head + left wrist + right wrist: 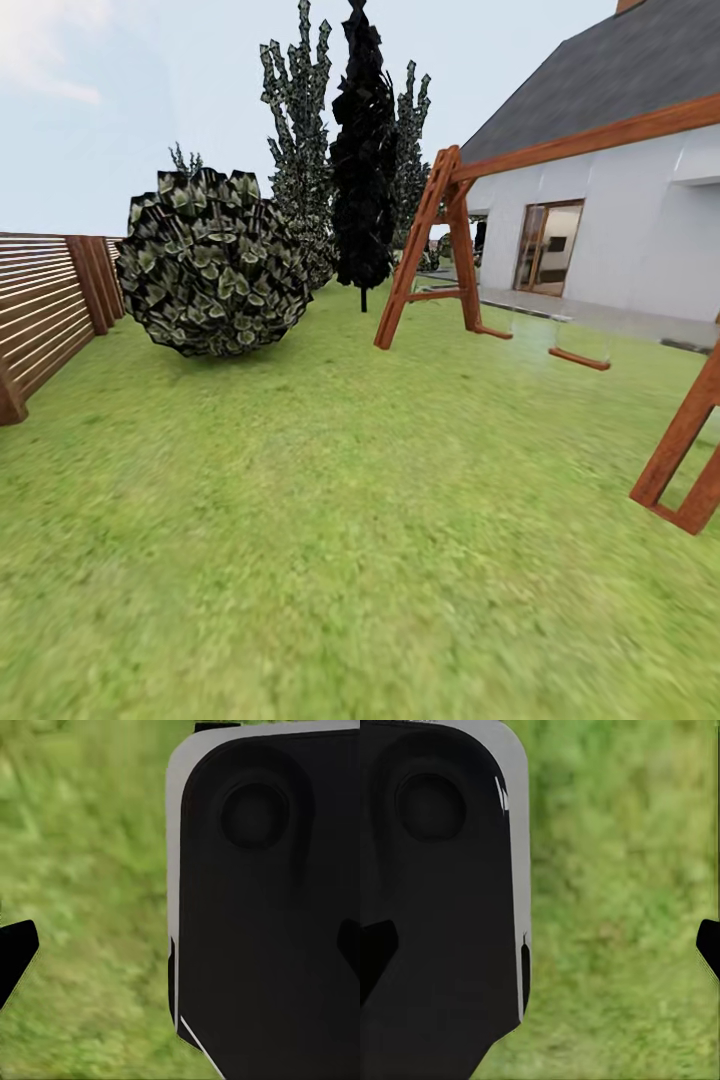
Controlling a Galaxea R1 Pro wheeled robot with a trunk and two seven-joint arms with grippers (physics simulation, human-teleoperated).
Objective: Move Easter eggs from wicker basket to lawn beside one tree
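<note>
Wide open lawn (330, 520) ahead in the head view — mottled green grass running out to a round, leafy bush (213, 262) near the slatted wooden fence (45, 300) on the left. Behind the bush stand tall grey-green trees (298, 140) and one all-black tree (362, 150). To the right, a red-brown swing frame (450, 250) with a seat (578, 358) hanging low, and beyond it the white house (610, 220).

Down at the wrists, the left gripper (180, 949) shows two dark fingertips spread wide with nothing between them, a black robot body panel (262, 907) and grass behind. The right gripper (540, 945) — same story, tips far apart, holding nothing.
</note>
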